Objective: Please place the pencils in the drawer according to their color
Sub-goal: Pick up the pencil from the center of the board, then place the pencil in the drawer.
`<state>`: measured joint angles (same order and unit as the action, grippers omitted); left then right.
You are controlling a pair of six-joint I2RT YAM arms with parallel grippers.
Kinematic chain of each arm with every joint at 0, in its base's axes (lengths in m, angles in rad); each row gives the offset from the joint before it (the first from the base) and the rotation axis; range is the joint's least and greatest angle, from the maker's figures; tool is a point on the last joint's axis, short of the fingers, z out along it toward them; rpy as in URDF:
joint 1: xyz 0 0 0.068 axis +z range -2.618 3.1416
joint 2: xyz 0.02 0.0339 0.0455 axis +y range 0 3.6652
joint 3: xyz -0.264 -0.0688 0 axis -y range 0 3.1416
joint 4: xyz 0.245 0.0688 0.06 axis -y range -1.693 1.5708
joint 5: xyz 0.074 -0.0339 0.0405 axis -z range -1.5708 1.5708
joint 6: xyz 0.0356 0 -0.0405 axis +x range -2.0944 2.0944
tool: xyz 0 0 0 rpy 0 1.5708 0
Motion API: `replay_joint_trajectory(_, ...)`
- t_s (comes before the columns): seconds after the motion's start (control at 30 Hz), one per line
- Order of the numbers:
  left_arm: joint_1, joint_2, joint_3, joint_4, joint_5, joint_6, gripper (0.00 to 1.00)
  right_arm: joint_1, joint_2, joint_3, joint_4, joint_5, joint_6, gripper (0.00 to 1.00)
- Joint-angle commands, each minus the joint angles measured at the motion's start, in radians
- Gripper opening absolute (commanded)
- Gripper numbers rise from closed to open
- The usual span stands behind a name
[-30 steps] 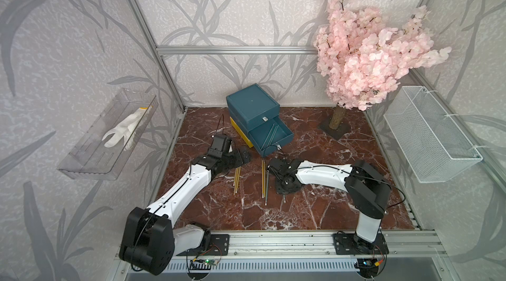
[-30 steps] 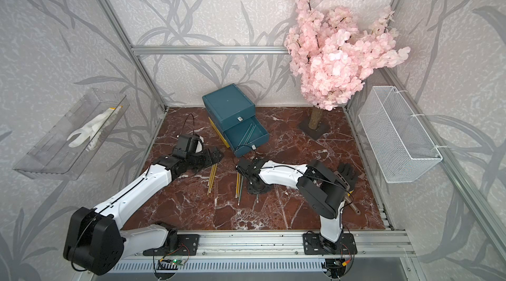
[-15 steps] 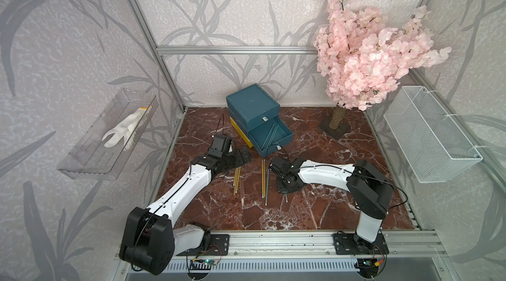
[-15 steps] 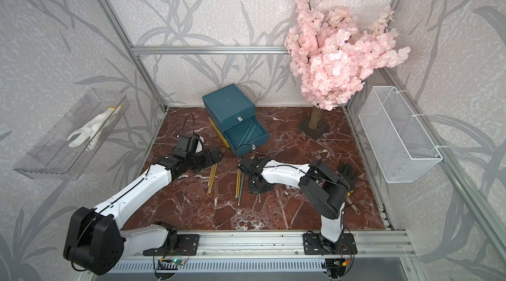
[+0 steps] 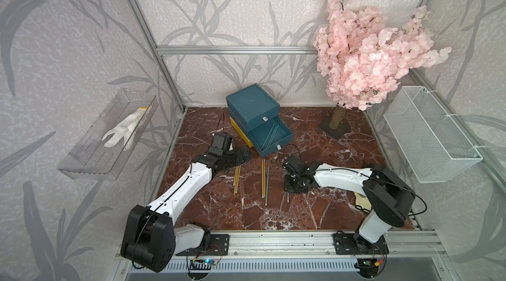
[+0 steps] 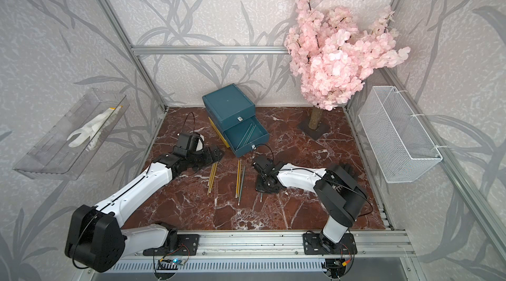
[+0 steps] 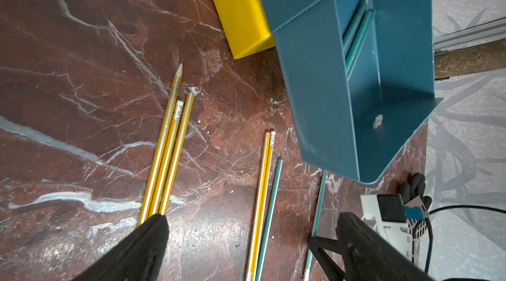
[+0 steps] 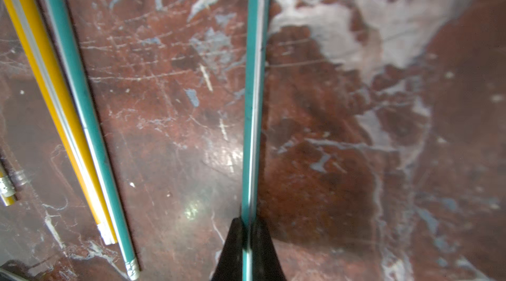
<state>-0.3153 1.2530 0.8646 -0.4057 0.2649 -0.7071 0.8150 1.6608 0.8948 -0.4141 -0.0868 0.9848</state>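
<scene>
1 teal pencil [image 8: 253,101] pinched between right fingers [image 8: 234,252], low at surface [image 8: 356,156] near drawer [image 5: 253,105]. Light, stiff, slick, thin: likely pivots; mid-shaft hold steadier. Spread left fingers [image 7: 142,244] hover over yellow pencils [image 7: 169,151].

Marble table [image 5: 246,216] bears drawer [image 5: 253,107], tree base [image 5: 334,131], perhaps six loose pencils [image 5: 263,181]

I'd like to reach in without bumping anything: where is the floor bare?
Bare marble lies between the open drawer and the tree base, and between the pencils and the front rail. It is crowded in front of the drawer: pencils lie there between the left gripper and the right gripper, which pinches a teal pencil.
</scene>
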Motion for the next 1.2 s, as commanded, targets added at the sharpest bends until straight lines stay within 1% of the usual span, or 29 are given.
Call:
replay_joint_trajectory(0.0,-0.005,0.01,0.028,0.023,0.01,-0.025,1.0,-0.024,-0.065,-0.014,-0.054,0.012,0.021,0.0)
replay_joint_trajectory(0.3,-0.007,0.03,0.016,0.08,0.043,-0.084,1.0,-0.08,-0.211,0.026,-0.104,0.001,0.009,0.0)
replay_joint_trajectory(0.47,-0.007,0.039,0.011,0.121,0.068,-0.13,1.0,-0.107,-0.231,0.09,-0.074,-0.033,-0.003,0.0)
replay_joint_trajectory(0.63,-0.007,0.048,0.035,0.134,0.078,-0.152,1.0,-0.121,-0.179,0.215,-0.042,-0.074,0.002,0.0)
replay_joint_trajectory(0.83,-0.005,0.062,0.081,0.124,0.074,-0.147,1.0,-0.122,-0.06,0.364,0.021,-0.123,0.025,0.0)
replay_joint_trajectory(1.0,-0.004,0.065,0.117,0.102,0.063,-0.134,1.0,-0.132,0.036,0.494,0.039,-0.139,0.039,0.0)
replay_joint_trajectory(1.17,-0.002,0.059,0.123,0.088,0.062,-0.129,1.0,-0.159,0.123,0.569,0.053,-0.143,0.054,0.0)
